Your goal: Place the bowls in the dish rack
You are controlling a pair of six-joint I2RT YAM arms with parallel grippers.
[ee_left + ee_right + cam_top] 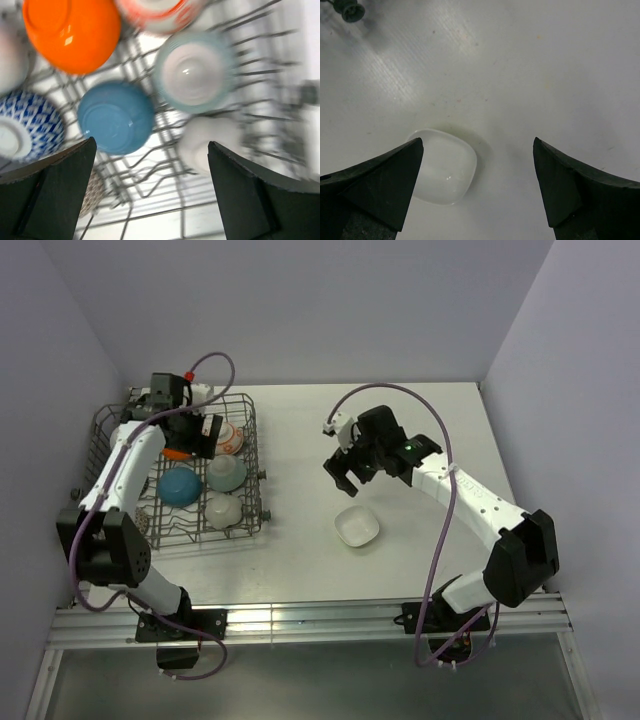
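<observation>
The square white bowl (357, 527) sits alone on the bare tabletop (420, 420), mouth up as far as I can tell, to the right of the dish rack (255, 455) and well apart from it. It is the only bowl I see outside the rack. I judge it to be glazed ceramic: stiff, light enough for one arm, slick under my fingers and likely to chip if it knocks a wire. A pinch across the whole body would probably slide off the curved wall, so I would take it by the rim, one finger inside and one outside, on a straight side, not a rounded corner. My right gripper (350, 475) hangs above the tabletop just beyond the bowl's far edge, jaws spread wide and empty. In the right wrist view the bowl (443, 166) lies low and toward the left finger, so I think I need to shift over it before lowering. Over in the rack, the bowls rest bottom-up among the tines: an orange bowl (72, 32) at the far side, a blue bowl (116, 117), a pale green bowl (194, 70) and a round white bowl (205, 142) nearer, and a blue-patterned bowl (27, 125) at the left. My left gripper (200, 430) hovers over them, jaws wide apart with nothing between them. Space for the last bowl looks tight, so a clumsy drop risks ceramic striking ceramic.
</observation>
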